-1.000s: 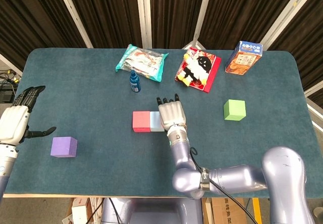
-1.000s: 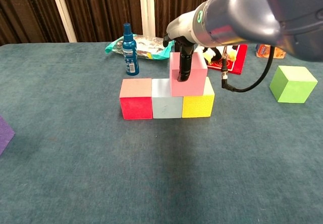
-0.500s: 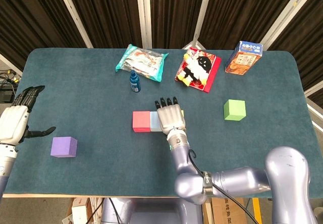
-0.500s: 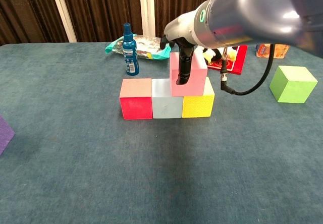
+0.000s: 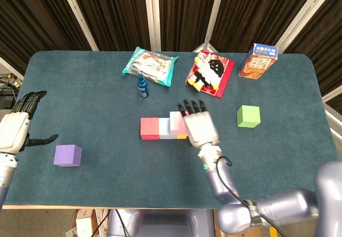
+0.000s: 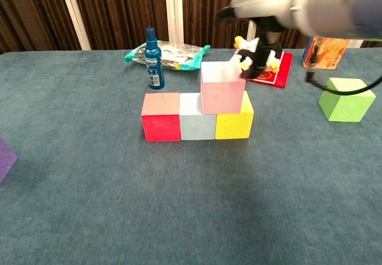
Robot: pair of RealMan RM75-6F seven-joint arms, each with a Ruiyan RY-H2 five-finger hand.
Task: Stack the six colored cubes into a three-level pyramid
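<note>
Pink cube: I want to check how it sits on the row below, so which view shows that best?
The chest view. There the pink cube shows its front face, resting across the light blue cube and yellow cube. The head view shows only part of its top, beside the right hand.

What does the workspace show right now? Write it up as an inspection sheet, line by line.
Surface: teal cloth table.
Job's things: red cube, light blue cube and yellow cube in a touching row; pink cube on top, straddling blue and yellow; green cube and purple cube lie apart.
Clutter: blue bottle, snack bag, red packet, carton.
Hands: right hand open above the stack; left hand open at the table's left edge.
Cables: black cable hangs from the right arm.
Surroundings: dark curtains.
</note>
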